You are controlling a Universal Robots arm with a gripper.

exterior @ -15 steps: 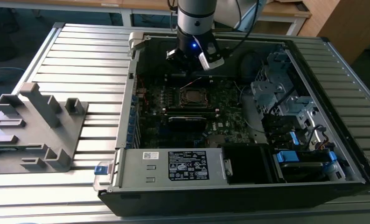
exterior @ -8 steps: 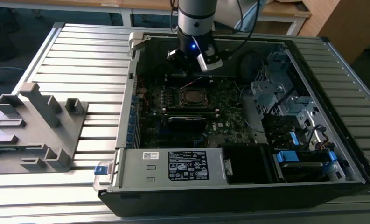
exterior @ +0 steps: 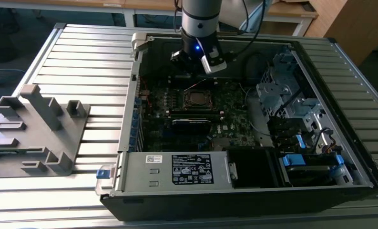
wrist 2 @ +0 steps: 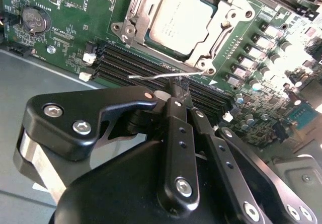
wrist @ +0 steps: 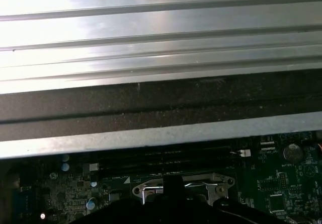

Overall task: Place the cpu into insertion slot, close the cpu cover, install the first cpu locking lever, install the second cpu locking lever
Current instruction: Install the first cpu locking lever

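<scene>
Open computer case (exterior: 240,200) lies on a slatted table (exterior: 80,62), with a grey fixture (exterior: 36,129) well apart on the exterior view's left. The insertion slot (exterior: 197,98) is mid-board toward the far side, and the arm is over the far end of the case, just beyond it.

In the second wrist view the cpu (wrist 2: 181,20) is seated in the slot. The cpu cover (wrist 2: 135,10) is down flat around it, with the chip top showing through the window.

A thin silvery locking lever (wrist 2: 151,76) sticks out over the black memory slots (wrist 2: 131,63), not tucked against the socket. The gripper (wrist 2: 178,87) has its fingers drawn together with no gap, and the tip is right at the lever (touching or actually pinching it, can't tell). Nothing else is in its hold. The green circuit board (wrist 2: 65,27) is all around it.
</scene>
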